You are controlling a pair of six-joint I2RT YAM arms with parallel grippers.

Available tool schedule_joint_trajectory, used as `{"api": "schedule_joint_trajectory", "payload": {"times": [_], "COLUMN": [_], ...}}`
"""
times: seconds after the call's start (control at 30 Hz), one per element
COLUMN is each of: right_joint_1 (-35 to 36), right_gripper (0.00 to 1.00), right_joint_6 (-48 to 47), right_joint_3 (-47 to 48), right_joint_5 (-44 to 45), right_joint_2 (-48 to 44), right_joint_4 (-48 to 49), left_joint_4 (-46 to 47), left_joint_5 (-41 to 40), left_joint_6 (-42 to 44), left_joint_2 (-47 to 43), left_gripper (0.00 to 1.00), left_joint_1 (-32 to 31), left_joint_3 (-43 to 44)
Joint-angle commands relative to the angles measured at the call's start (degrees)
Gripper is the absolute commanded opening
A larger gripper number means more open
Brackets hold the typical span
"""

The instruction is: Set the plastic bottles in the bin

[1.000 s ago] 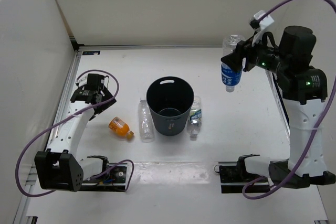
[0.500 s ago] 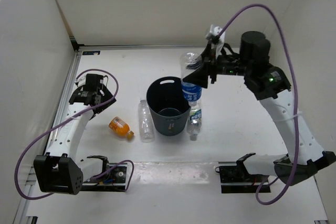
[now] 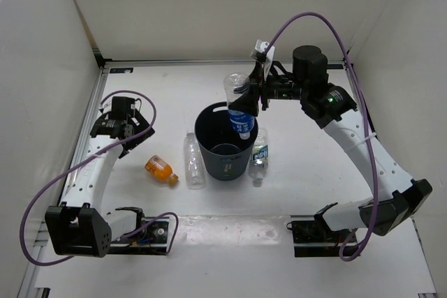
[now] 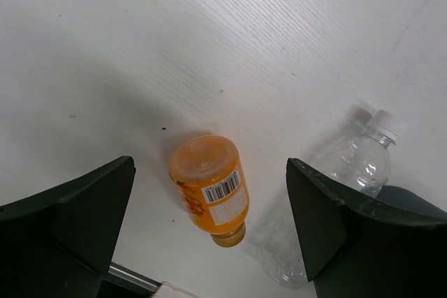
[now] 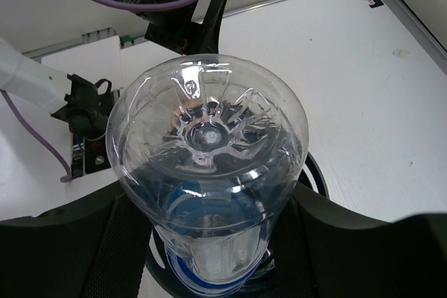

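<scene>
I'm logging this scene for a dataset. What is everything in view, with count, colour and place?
bin: 1, dark grey-blue, upright at the table's centre
blue-label bottle: 1, clear, held cap-down over the bin's opening
green-white label bottle: 1, clear, lying just right of the bin
plain bottle: 1, clear, lying just left of the bin
orange bottle: 1, orange, lying left of the plain bottle
table: 1, white, under everything
right gripper: 1, black, partly open around the blue-label bottle
left gripper: 1, black, open above the orange bottle
</scene>
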Motion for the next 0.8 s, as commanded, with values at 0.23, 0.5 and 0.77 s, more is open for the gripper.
{"api": "schedule_joint_trajectory", "payload": {"times": [0.23,0.5,0.77], "right_joint_1": [-2.90,-16.67,-34.97], "right_gripper": [0.85,0.90,0.90], "right_joint_6": [0.50,19.62,20.46], "right_joint_3": [-1.34,-1.78,-11.78], "right_joint_5": [3.48,14.63,12.53], "right_joint_2": [-3.49,-6.92,-3.67], "right_joint_4": [2.97,7.28,-7.74], "left_joint_4": [0.94,1.20,0.76], "left_joint_5": [4.15,5.73,5.82], "left_joint_6": [-1.09,-2.42,-2.59], "left_joint_2": [1.84,3.60,4.48], "left_gripper": [1.00,1.00,1.00], "left_joint_1": [2.74,3.09,3.09], "left_joint_3": [0.95,1.13,0.43]}}
